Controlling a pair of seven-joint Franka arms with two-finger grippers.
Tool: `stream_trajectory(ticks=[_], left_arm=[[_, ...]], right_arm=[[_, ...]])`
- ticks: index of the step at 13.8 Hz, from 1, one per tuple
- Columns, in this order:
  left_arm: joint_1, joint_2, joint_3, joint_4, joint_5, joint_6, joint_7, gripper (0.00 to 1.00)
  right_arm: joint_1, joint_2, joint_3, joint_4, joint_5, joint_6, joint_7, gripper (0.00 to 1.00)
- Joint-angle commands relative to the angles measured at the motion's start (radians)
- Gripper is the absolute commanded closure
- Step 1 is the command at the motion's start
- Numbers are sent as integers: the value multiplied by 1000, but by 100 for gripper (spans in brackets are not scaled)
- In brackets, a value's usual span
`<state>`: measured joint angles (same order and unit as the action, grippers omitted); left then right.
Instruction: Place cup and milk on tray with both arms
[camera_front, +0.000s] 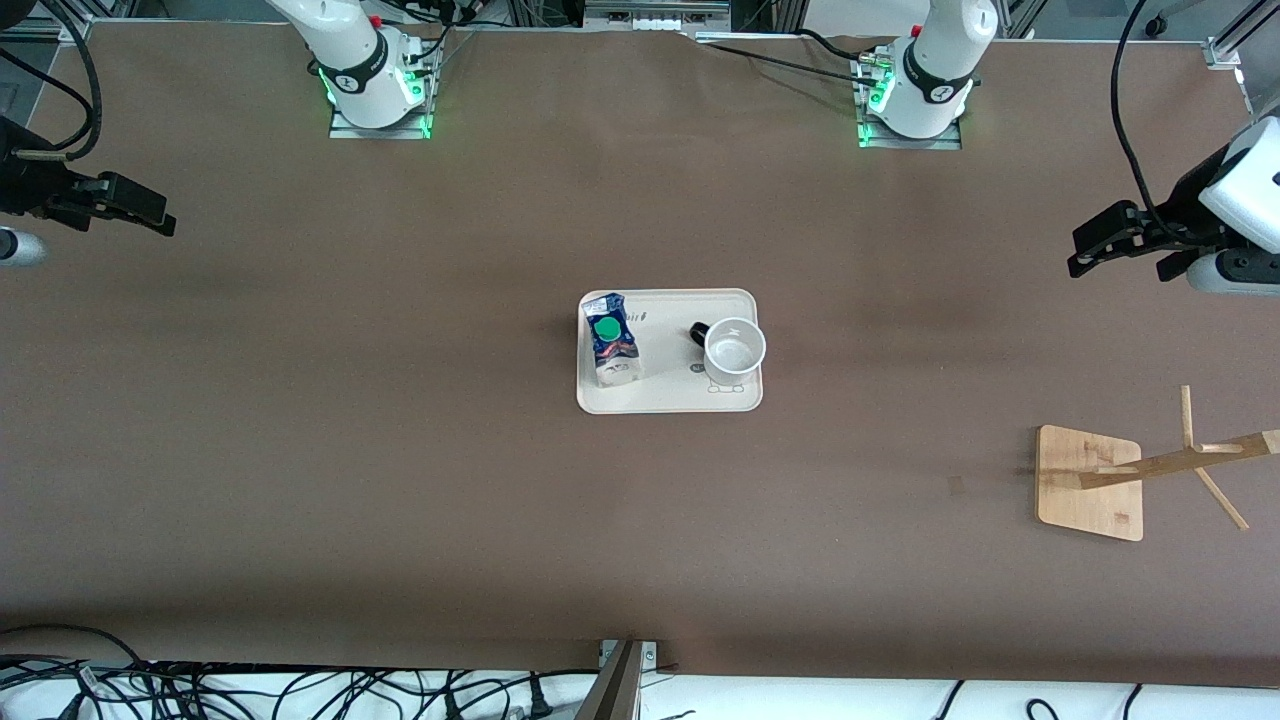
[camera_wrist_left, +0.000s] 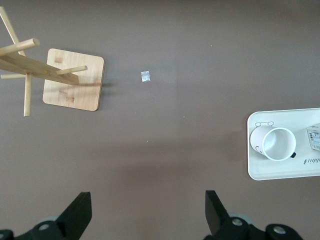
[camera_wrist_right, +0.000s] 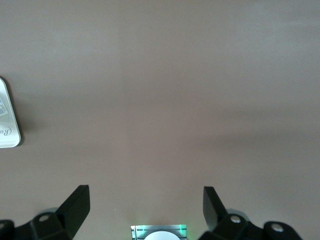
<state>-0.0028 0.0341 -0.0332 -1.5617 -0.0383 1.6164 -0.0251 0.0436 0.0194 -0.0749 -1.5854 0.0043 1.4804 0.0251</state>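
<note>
The tray (camera_front: 668, 398) is lying flat in the middle of the brown table (camera_front: 400, 450), well away from every edge and corner. The milk (camera_front: 611, 340) is standing upright on the tray, at the end that is toward the right arm's end of the table. Its green cap is facing up. The cup (camera_front: 735, 349) is standing upright on the same tray, at the end that is toward the left arm's end of the table. Its open mouth is facing up, and its black handle is pointing toward the milk and a little toward the edge where the robot bases are sitting. The cup and the milk are not touching; a bare strip of tray is lying between them.

The left gripper (camera_front: 1085, 253) is hanging in the air over the left arm's end of the table, well apart from the tray. Its two fingers are spread wide, and nothing is between them. It is waiting there.

The right gripper (camera_front: 158, 215) is hanging over the right arm's end of the table, also well apart from the tray. Its fingers are spread wide too, holding nothing. It is waiting as well.

A wooden stand (camera_front: 1090, 482) is sitting near the table corner at the left arm's end, closer to the front camera than the tray is. Its pegged post is standing straight up.
</note>
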Motion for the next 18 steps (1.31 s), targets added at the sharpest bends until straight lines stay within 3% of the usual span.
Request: stream_trajectory(ticks=[1, 18], left_arm=[[0, -51, -1, -60, 18, 31, 11, 0], [-5, -45, -8, -46, 18, -21, 8, 0]], right_arm=[[-13, -9, 14, -1, -9, 0, -14, 0], [-13, -9, 14, -1, -7, -2, -14, 0]])
